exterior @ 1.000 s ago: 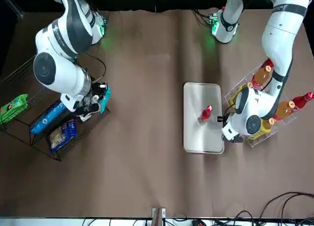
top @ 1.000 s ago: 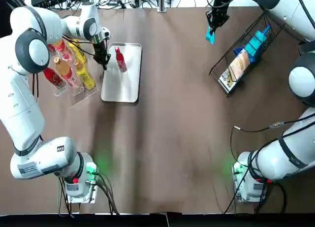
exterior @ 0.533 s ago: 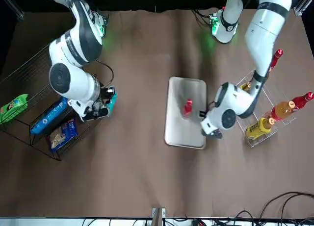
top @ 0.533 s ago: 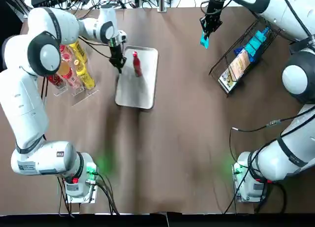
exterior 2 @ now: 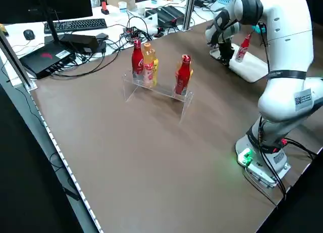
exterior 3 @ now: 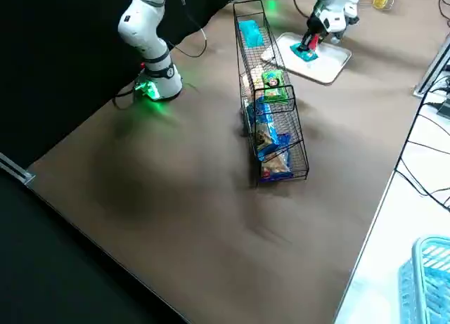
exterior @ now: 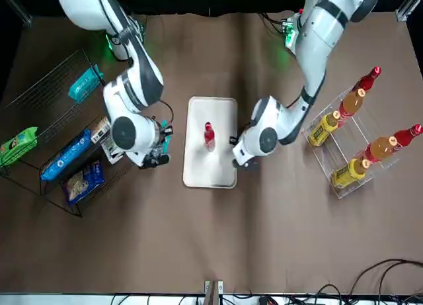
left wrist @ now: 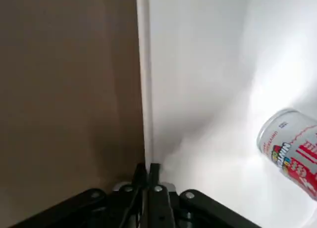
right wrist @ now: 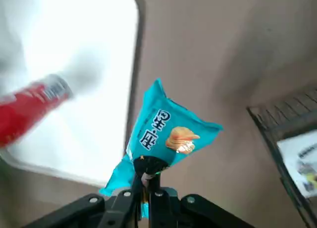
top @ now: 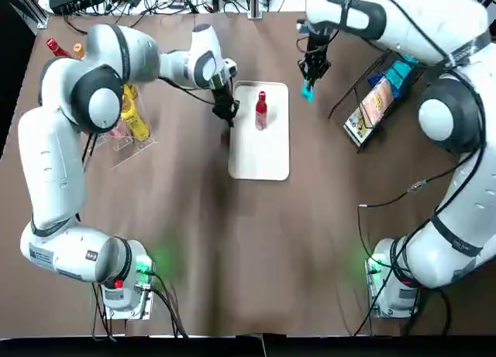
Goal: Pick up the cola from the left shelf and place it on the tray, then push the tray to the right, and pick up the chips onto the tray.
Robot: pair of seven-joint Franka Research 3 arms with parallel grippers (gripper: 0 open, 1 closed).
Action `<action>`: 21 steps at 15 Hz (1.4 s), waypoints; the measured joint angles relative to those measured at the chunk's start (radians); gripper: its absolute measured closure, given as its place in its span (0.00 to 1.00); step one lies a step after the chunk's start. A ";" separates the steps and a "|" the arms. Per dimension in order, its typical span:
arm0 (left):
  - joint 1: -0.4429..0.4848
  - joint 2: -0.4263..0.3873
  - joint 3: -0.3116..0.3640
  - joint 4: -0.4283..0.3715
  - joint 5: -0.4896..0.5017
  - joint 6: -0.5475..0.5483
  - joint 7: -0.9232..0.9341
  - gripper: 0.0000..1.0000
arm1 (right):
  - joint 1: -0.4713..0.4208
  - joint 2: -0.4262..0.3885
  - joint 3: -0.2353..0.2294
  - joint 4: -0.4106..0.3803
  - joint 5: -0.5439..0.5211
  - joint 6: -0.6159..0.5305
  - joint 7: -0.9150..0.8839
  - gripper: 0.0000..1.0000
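A: Where is the cola?
B: The red cola bottle (top: 261,111) stands by itself on the white tray (top: 260,159). It is in the half of the tray far from the robot.

A: And where is the tray?
B: It lies flat on the brown table (top: 248,248), near the middle and toward the far side.

A: What is the left gripper doing?
B: The left gripper (top: 229,117) is down low at the tray's left edge. Its 2 fingers are pressed tight together. The left wrist view shows it best: the fingertips (left wrist: 154,173) meet right at the tray's rim and touch it.

A: Where are the chips?
B: The small teal chips bag (top: 308,91) hangs in the air. The right gripper (top: 310,80) pinches it by one end, with both fingers closed on the bag. The bag is just beside the tray's right edge, near the far corner. It is not lying on the tray.

A: What else is on the table?
B: A clear shelf (top: 128,149) on the robot's left holds red, orange and yellow bottles (top: 136,125). A wire basket (top: 364,80) on the robot's right holds more snack bags (top: 377,101). The shelf and the basket are both apart from the tray.
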State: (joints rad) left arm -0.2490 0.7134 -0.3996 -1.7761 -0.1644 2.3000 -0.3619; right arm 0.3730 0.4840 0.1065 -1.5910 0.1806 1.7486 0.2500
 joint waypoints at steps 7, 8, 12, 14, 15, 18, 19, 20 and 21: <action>-0.068 0.035 0.001 0.053 -0.009 0.036 -0.055 0.63 | 0.053 0.146 0.000 0.000 0.030 0.186 -0.018 0.93; -0.063 0.034 0.001 0.065 -0.009 0.039 -0.063 0.53 | 0.057 0.155 0.000 0.000 0.035 0.201 -0.035 0.93; -0.023 -0.029 0.014 0.097 -0.008 0.022 -0.109 0.19 | 0.061 0.183 0.000 0.000 0.053 0.213 -0.093 0.93; 0.023 -0.087 0.022 0.101 0.043 -0.031 -0.109 0.02 | 0.061 0.196 0.000 0.000 0.060 0.225 -0.125 0.93; 0.053 -0.117 0.023 0.101 0.091 -0.059 -0.110 0.00 | 0.062 0.202 0.000 0.000 0.067 0.232 -0.143 0.93; 0.150 -0.195 0.024 0.101 0.217 -0.105 -0.106 0.00 | 0.063 0.210 0.000 0.000 0.076 0.240 -0.160 0.88; 0.179 -0.220 0.025 0.102 0.261 -0.133 -0.096 0.00 | 0.063 0.210 0.000 0.001 0.076 0.240 -0.160 0.80; 0.206 -0.245 0.025 0.103 0.304 -0.166 -0.084 0.00 | 0.063 0.210 0.000 0.003 0.077 0.240 -0.160 0.70; 0.234 -0.270 0.023 0.104 0.331 -0.198 -0.064 0.00 | 0.063 0.210 0.000 0.005 0.077 0.239 -0.160 0.61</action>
State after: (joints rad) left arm -0.0154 0.4433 -0.3768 -1.6723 0.1667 2.1017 -0.4261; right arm 0.4363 0.6939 0.1066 -1.5857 0.2576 1.9875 0.0899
